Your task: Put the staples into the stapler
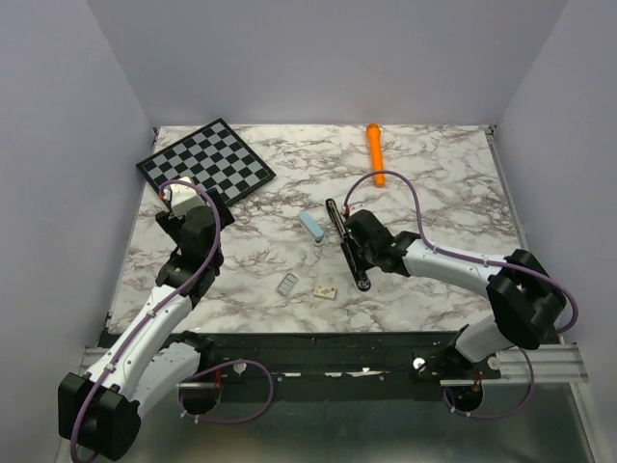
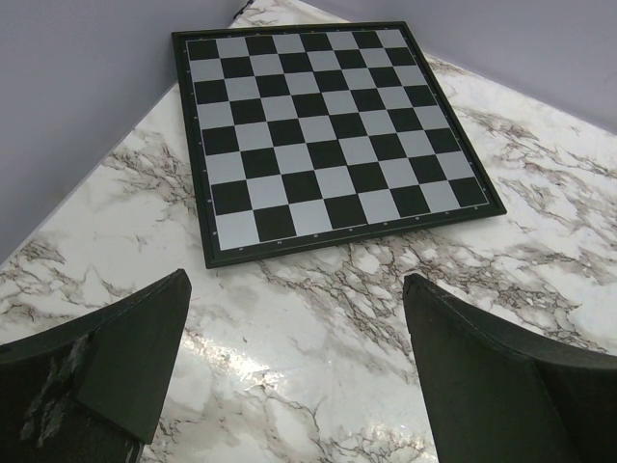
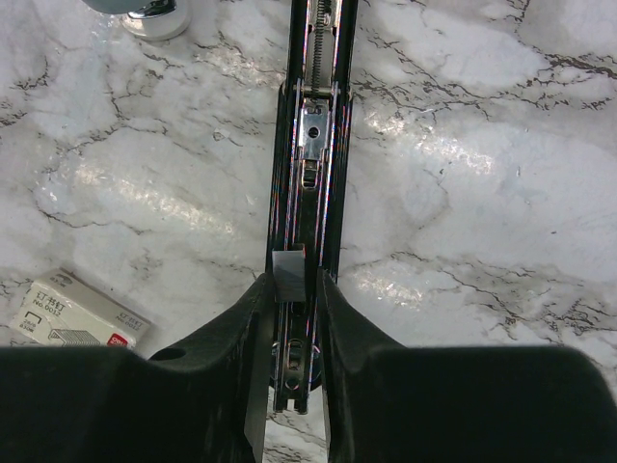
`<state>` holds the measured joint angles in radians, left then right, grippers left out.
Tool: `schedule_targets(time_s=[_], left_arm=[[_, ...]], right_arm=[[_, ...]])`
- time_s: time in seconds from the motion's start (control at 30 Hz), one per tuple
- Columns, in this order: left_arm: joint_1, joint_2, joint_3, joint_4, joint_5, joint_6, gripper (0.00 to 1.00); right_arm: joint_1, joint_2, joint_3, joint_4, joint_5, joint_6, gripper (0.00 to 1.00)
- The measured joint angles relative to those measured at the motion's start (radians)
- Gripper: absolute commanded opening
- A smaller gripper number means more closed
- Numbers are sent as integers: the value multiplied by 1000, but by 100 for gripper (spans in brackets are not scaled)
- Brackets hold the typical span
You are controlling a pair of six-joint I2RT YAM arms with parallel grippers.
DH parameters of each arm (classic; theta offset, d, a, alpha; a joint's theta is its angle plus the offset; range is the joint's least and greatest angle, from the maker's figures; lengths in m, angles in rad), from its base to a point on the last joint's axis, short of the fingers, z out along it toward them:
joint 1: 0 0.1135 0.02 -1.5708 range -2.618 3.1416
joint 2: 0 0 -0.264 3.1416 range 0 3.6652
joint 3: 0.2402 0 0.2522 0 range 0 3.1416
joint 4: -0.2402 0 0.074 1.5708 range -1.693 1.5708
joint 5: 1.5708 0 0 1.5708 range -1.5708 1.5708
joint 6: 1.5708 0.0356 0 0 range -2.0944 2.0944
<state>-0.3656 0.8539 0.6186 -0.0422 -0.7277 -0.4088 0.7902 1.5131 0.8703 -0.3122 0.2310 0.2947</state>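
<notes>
The black stapler (image 1: 335,214) lies opened out flat near the table's middle, its long metal channel (image 3: 313,145) facing up. The staples (image 3: 289,267), a small silvery-grey block, sit in that channel. My right gripper (image 3: 292,278) straddles the stapler with the block between its fingers. The block leans on the left finger and a narrow gap shows on its other side. In the top view the right gripper (image 1: 354,253) covers the stapler's middle. My left gripper (image 2: 296,289) hangs wide open and holds nothing, over bare marble beside the chessboard.
A chessboard (image 1: 204,161) lies at the back left, just ahead of the left fingers (image 2: 135,357). An orange marker (image 1: 374,152) lies at the back. A pale blue stapler (image 1: 310,226), a small grey box (image 1: 287,284) and a small white printed box (image 1: 325,290) sit left of the black stapler.
</notes>
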Motion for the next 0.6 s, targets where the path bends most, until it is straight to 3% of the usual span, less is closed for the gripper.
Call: schedule_targets(time_s=[0.6], left_arm=[[0,0,0,0,2,0,99]], right_arm=[[-5,0,36,-43,0,4,33]])
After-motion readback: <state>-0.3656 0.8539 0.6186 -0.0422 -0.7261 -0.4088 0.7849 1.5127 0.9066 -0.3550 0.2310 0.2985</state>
